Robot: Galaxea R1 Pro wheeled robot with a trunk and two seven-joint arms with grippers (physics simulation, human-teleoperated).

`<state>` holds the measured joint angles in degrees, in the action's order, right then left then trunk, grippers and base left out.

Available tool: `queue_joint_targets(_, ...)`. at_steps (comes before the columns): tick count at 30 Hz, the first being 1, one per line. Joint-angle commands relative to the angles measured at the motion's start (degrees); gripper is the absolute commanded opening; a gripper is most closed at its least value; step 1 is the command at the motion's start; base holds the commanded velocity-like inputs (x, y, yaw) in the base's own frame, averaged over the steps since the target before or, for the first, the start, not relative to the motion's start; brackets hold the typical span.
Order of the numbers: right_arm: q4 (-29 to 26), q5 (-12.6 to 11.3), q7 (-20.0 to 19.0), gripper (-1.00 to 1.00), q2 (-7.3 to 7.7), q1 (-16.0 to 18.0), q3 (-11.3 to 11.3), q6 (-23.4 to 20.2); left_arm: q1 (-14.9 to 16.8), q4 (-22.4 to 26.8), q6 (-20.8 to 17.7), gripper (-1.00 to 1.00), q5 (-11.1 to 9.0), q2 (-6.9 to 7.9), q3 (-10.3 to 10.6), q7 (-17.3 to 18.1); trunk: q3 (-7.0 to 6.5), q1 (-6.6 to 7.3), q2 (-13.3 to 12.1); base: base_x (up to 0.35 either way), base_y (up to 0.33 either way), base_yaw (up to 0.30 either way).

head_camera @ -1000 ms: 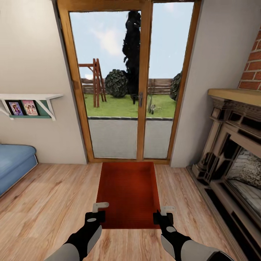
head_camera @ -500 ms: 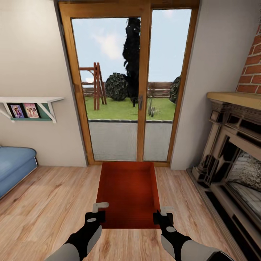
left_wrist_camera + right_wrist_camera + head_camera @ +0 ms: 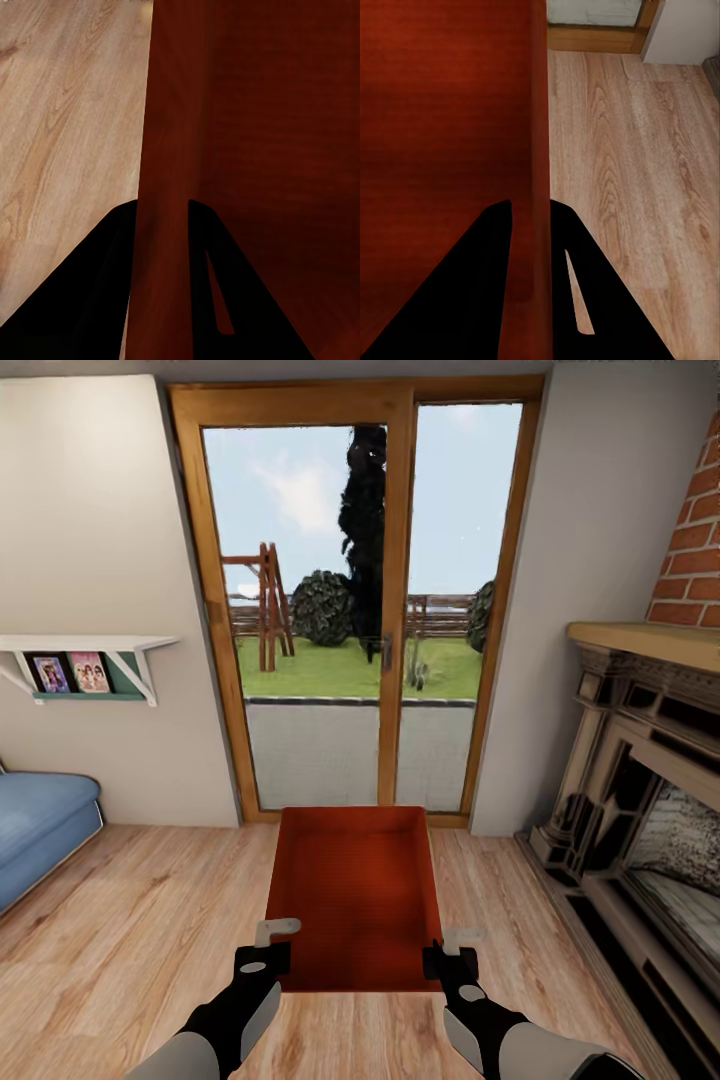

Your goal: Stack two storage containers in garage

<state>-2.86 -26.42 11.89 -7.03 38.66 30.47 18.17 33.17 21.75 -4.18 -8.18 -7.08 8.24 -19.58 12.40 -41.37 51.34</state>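
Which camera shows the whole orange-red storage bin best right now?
The head view: the orange-red rectangular storage bin appears whole, open top and all four walls, between both grippers. The left wrist view shows just one wall between the fingers; the right wrist view likewise shows a single wall.

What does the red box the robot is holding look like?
The storage container is an orange-red rectangular bin with thin plain walls, no lid, and nothing visible inside. It sits level in front of the robot, over the wood-plank floor, its far end toward the glass door. The left gripper has its jaws astride the left wall; the right gripper clamps the right wall the same way.
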Motion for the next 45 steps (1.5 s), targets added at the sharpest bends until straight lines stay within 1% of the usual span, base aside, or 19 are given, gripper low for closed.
queue_joint_targets(1,0.1,-0.9,0.0,-1.00,0.01,0.0,-1.1,0.1,0.1,0.8,-0.4,-1.00,0.7,0.05,-0.5,-0.6,-0.01,-0.01,0.1,0.000,0.000,0.000)
queue_joint_targets(6,0.1,-0.9,0.0,-1.00,0.08,0.0,-1.1,0.1,0.1,0.8,-0.4,-1.00,0.7,0.05,-0.5,-0.6,-0.31,-0.01,0.1,0.000,0.000,0.000)
queue_joint_targets(25,0.1,-0.9,0.0,-1.00,0.00,0.0,-1.1,0.1,0.1,0.8,-0.4,-1.00,0.7,-0.03,-0.5,-0.6,-0.34,-0.01,0.1,0.000,0.000,0.006)
queue_joint_targets(34,0.1,-1.0,0.0,-1.00,-0.05,0.0,-1.1,0.1,0.1,0.8,-0.4,-1.00,0.7,-0.04,-0.5,-0.6,-0.43,-0.01,0.1,0.000,0.000,0.262)
queue_joint_targets(45,0.1,-0.9,0.0,-1.00,-0.09,0.0,-1.1,0.1,0.1,0.8,-0.4,-1.00,0.7,-0.04,-0.5,-0.6,-1.16,-0.01,0.1,0.000,0.000,0.223)
